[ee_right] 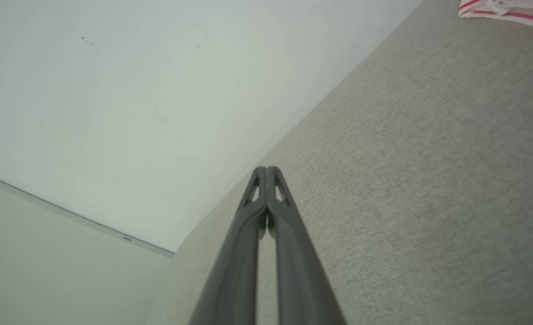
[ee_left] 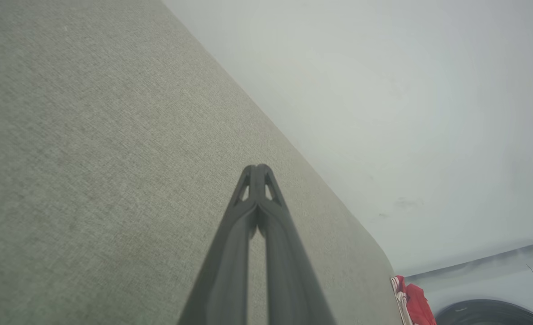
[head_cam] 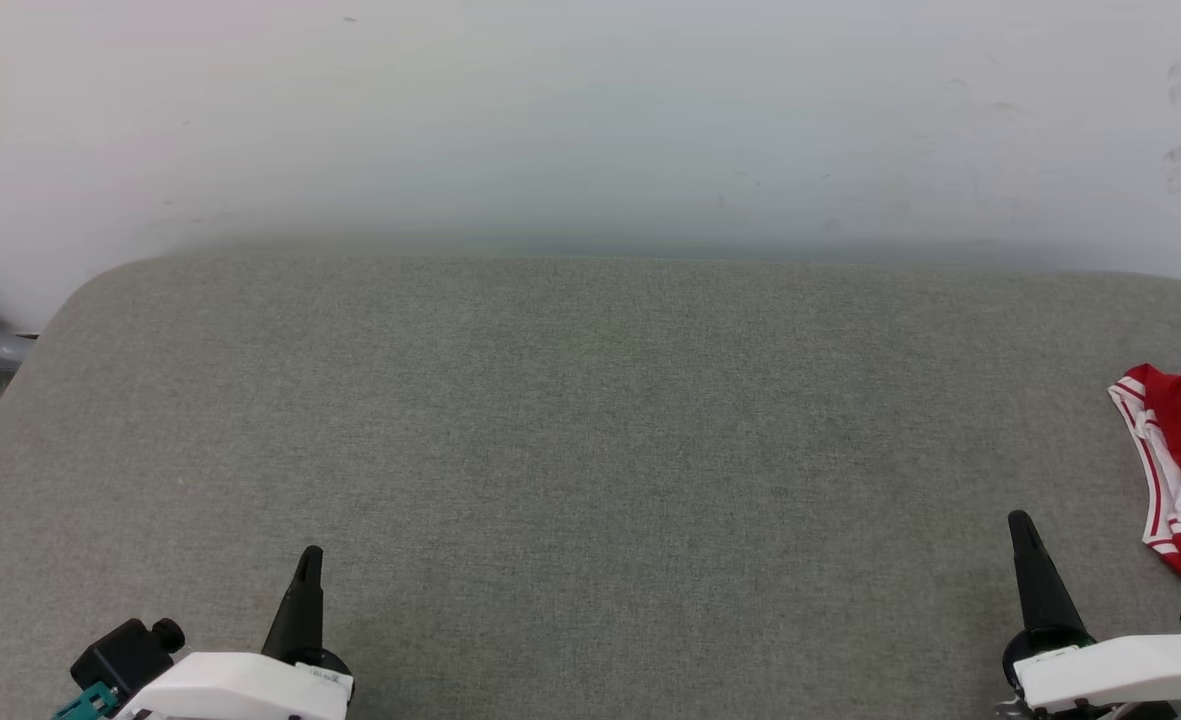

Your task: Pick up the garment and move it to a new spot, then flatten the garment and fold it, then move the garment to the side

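Red-and-white garment [head_cam: 1180, 470] bunched at the table's [head_cam: 590, 420] far right edge in the head view, just beyond the right gripper [head_cam: 1022, 530], well apart from the left gripper [head_cam: 308, 560]. Left wrist view: tips pressed together, garment [ee_left: 413, 300] low right. Right wrist view: tips pressed together, striped trim [ee_right: 505, 10] upper right; probably the right arm's reach.

Bright, even, soft light; faint shadows, slight wide-angle bending in wrist views
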{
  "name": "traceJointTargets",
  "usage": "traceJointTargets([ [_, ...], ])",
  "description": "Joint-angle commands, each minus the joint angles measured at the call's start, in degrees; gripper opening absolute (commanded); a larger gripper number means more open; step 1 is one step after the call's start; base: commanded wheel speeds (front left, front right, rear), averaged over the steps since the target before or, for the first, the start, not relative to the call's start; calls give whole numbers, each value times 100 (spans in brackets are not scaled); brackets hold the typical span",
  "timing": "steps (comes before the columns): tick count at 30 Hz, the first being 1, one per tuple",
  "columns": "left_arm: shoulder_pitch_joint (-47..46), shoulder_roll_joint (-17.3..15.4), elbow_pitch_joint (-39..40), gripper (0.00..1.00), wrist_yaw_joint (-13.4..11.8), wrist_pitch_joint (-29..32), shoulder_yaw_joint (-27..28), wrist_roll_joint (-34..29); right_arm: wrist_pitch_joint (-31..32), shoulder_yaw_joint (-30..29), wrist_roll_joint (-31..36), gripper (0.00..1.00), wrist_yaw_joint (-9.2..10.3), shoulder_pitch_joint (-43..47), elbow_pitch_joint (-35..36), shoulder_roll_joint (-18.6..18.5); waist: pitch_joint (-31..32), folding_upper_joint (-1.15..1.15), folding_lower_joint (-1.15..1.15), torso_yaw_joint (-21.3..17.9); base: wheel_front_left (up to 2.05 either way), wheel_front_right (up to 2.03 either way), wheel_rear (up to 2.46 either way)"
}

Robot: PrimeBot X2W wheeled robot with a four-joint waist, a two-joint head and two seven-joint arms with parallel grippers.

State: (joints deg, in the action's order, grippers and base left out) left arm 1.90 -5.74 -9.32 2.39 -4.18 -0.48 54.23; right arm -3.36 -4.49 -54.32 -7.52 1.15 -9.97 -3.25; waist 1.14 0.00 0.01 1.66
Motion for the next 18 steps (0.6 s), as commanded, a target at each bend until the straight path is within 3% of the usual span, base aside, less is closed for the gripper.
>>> traceJointTargets([
  [1, -136, -1, 19, 0, 41, 40, 46, 213, 49, -13, -207, 0, 1, -155, 18, -33, -3, 0, 0, -4, 0, 0, 0],
  [18, -349, 44, -125, 0, 187, 307, 193, 1342, 321, -53, -1306, 0, 2, -339, -107, -28, -34, 0, -1, -43, 0, 0, 0],
])
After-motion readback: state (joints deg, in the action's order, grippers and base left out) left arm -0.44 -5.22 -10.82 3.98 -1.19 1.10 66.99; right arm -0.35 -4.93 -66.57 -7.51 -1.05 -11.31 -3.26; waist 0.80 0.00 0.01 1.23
